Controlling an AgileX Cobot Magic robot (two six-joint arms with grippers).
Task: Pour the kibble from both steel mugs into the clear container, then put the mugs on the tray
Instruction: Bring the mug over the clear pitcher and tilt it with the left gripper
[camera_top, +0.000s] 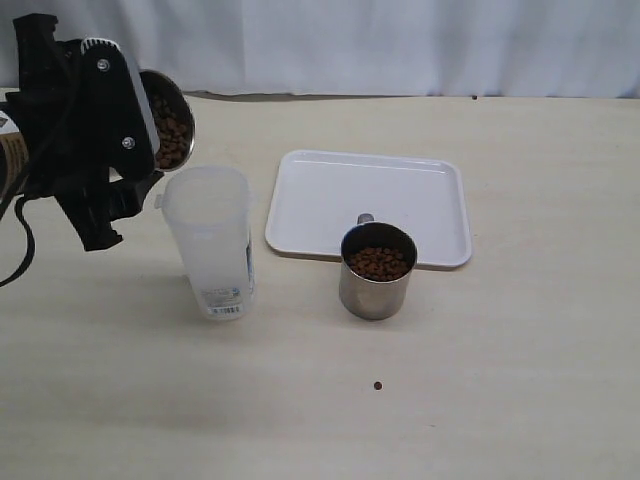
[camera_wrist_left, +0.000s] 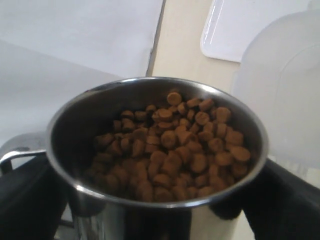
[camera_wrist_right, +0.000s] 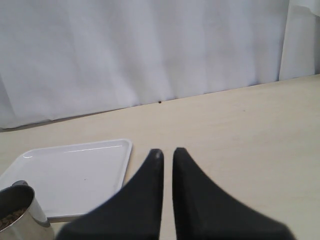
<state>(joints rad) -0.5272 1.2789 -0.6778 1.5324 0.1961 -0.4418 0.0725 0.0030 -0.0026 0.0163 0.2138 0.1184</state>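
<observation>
- My left gripper (camera_top: 135, 120) is spread wide around the held mug (camera_top: 172, 125), one finger on each side of its steel wall.
- The held mug is up off the desk (camera_top: 500, 380), above the container (camera_top: 210, 240) and just to its left, tipped with the mouth leaning toward the container's rim.
- Kibble (camera_wrist_left: 175, 145) lies heaped against the low side of the held mug, all of it inside the rim.
- The container stands upright on the desk, with its label (camera_top: 225, 300) near the base.
- The tray (camera_top: 330, 195) lies flat to the right of the container and a little behind it, close but not touching.
- The second mug (camera_top: 377, 275) stands upright on the desk to the right of the container, just in front of the tray's near edge. It holds kibble and its handle points at the tray.
- One loose pellet (camera_top: 377, 385) lies on the desk, to the right of the container and well in front of it.
- My right gripper (camera_wrist_right: 167, 152) is closed to a thin slit with nothing in it. I cannot place it against the container.
</observation>
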